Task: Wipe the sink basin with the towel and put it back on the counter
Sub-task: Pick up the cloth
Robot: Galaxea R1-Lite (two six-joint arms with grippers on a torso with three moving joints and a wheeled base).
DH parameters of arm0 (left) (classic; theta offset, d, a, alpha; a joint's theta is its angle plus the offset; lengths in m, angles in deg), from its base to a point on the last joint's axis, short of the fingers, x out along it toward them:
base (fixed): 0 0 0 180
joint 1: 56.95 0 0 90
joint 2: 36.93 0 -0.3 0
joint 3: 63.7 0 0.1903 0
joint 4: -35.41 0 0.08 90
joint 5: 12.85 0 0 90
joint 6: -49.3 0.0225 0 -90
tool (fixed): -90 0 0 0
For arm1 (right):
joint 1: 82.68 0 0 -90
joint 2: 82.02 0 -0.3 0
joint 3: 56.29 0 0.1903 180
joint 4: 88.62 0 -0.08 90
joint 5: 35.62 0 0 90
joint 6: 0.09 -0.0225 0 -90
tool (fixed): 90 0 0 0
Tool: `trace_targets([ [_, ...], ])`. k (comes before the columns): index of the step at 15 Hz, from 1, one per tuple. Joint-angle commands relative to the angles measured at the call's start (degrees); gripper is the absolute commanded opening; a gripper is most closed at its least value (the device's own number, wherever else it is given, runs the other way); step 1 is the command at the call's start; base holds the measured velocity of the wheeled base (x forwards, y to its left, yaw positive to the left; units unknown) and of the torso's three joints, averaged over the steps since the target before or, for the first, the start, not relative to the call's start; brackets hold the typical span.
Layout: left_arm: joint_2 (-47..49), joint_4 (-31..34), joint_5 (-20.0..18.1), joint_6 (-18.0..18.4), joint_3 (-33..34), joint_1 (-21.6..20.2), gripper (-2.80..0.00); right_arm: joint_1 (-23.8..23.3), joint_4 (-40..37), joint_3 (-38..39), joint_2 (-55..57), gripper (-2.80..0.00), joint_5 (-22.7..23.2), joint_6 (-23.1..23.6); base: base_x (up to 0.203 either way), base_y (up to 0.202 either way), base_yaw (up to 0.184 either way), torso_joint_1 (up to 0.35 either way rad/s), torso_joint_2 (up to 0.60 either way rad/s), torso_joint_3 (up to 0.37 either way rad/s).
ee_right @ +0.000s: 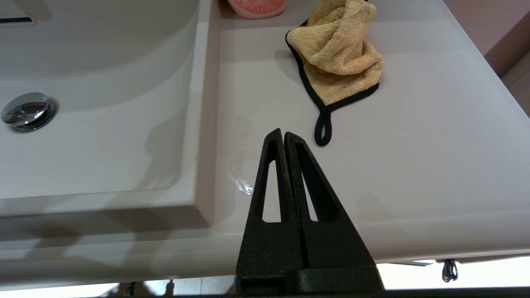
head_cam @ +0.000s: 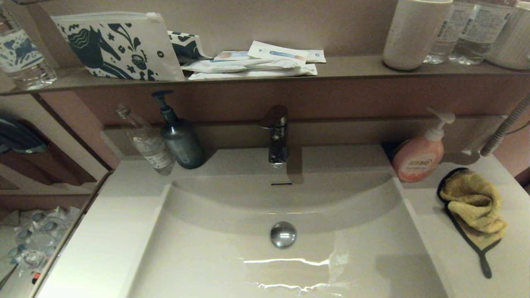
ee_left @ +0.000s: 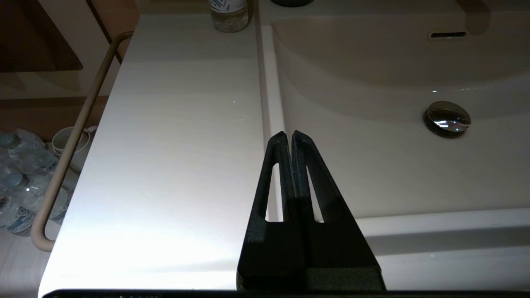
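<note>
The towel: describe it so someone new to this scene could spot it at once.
Start at the sink basin, then go to the counter on the robot's right. The towel lies crumpled there, before the pink soap bottle. It is the only soft thing: mustard-yellow, black-edged, with a thin loop.

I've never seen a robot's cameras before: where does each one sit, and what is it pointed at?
Head: high up, looking down on the sink basin; no arm shows.
Left wrist: behind the shut left gripper, over the counter.
Right wrist: behind the shut right gripper, facing the towel.
All three show the drain plug.
</note>
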Motion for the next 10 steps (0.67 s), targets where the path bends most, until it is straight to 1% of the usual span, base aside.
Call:
trace_targets([
  [1,0.08,0.00,0.01,0.00,0.00,0.00,-2.80,0.06,0.00,0.01,0.02,-2.80,0.00,0.04,0.000,0.000,0.000,0.000,0.00,0.000],
  [10,0.08,0.00,0.04,-0.01,0.00,0.00,-2.80,0.05,0.00,0.01,0.09,-2.80,0.00,0.04,0.000,0.000,0.000,0.000,0.00,0.000],
])
